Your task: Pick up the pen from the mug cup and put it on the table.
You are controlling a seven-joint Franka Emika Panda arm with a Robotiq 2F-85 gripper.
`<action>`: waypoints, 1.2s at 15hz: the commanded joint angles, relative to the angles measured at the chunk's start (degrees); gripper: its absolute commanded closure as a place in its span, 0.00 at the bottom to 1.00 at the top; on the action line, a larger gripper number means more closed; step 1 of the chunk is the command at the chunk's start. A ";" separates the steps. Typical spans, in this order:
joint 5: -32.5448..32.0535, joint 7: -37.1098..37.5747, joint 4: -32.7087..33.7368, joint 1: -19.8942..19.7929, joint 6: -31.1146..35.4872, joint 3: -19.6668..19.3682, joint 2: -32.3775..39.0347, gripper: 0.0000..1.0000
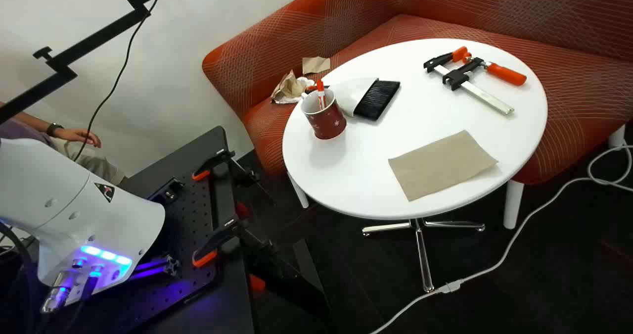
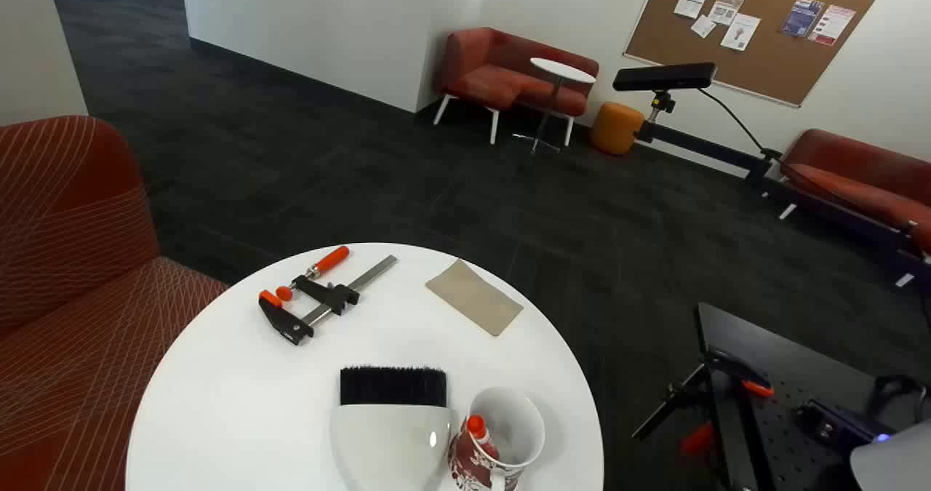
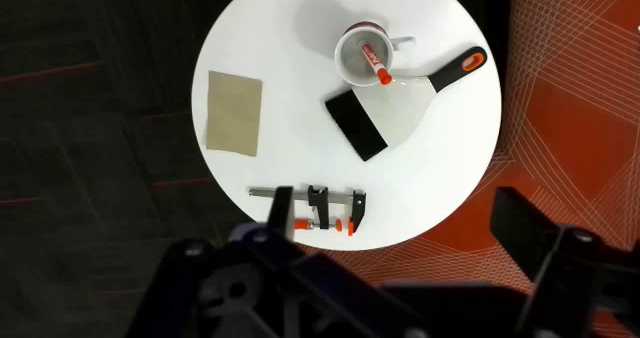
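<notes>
The pen, white with a red cap and red lettering, leans inside the mug with its capped end up past the rim. It shows in both exterior views (image 1: pixel 321 95) (image 2: pixel 480 433) and the wrist view (image 3: pixel 372 58). The dark-red mug cup (image 1: pixel 327 123) (image 2: pixel 465 465) (image 3: pixel 352 67) with white inside stands upright near the edge of the round white table (image 1: pixel 356 175) (image 2: pixel 240 404) (image 3: pixel 300 112). My gripper (image 3: pixel 395 203) shows only in the wrist view. Its fingers are wide apart with nothing between them, high above the table and away from the mug.
A white dustpan (image 3: pixel 400 112) with a black brush (image 1: pixel 377 100) (image 2: pixel 393 387) lies against or close beside the mug. A bar clamp (image 1: pixel 465 79) (image 2: pixel 320 302) and brown paper (image 1: pixel 442 166) (image 3: pixel 233 112) lie on the table. A red sofa (image 1: pixel 277 42) borders it; a crumpled wrapper (image 1: pixel 289 87) lies there.
</notes>
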 commanded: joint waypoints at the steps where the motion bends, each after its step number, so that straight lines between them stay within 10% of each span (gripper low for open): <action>1: -0.55 0.46 0.17 1.58 -0.17 -1.29 0.24 0.00; 9: -0.67 -1.37 -0.70 1.43 1.42 -2.35 0.74 0.00; 18: 1.44 -8.64 -12.30 3.47 23.13 -5.00 4.55 0.00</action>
